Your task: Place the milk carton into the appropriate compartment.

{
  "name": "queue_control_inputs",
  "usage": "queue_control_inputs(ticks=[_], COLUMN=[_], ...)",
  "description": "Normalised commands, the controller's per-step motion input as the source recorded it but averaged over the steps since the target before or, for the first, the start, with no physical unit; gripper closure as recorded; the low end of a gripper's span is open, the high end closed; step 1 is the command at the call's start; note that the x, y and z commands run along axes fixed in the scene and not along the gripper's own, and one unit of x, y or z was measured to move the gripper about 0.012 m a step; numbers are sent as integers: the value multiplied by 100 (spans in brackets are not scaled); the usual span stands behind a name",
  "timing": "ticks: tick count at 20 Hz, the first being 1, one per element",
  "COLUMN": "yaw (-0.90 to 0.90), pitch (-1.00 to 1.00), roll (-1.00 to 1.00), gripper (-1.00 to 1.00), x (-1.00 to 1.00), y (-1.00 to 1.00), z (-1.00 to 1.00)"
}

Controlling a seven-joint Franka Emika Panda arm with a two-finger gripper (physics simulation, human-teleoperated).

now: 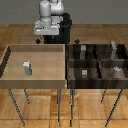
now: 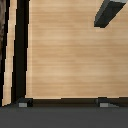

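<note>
While the arm (image 1: 50,20) is poised at the 12 o'clock edge of the scene, the carton (image 1: 27,68) stands upright in the tan tray (image 1: 10,67), toward 9 o'clock from the tray's middle and well apart from every wall. Right of the tray, touching it along one side, lies the dark bin (image 1: 70,65) of four cells; small grey blocks (image 1: 84,73) sit in them, and which cell suits the carton cannot be told. Judged by its look, the carton is light, stiff and smooth-sided, with a peaked top that gives no flat hold; a grasp across two opposite flat sides below the peak seems safest, since it could tip easily. The wrist view shows the carton (image 2: 109,12) with only the gripper (image 2: 62,104) fingertips visible, spread wide apart and empty.
</note>
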Motion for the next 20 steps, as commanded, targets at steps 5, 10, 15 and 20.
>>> queue_control_inputs(ticks=[5, 10, 15, 20], yaw=[0, 0, 0, 0], pitch=[0, 0, 0, 0], roll=[0, 0, 0, 0], gripper=[-100, -100, -100, -100], x=[0, 24, 100, 100], y=[-100, -40, 0, 0], z=[0, 0, 0, 0])
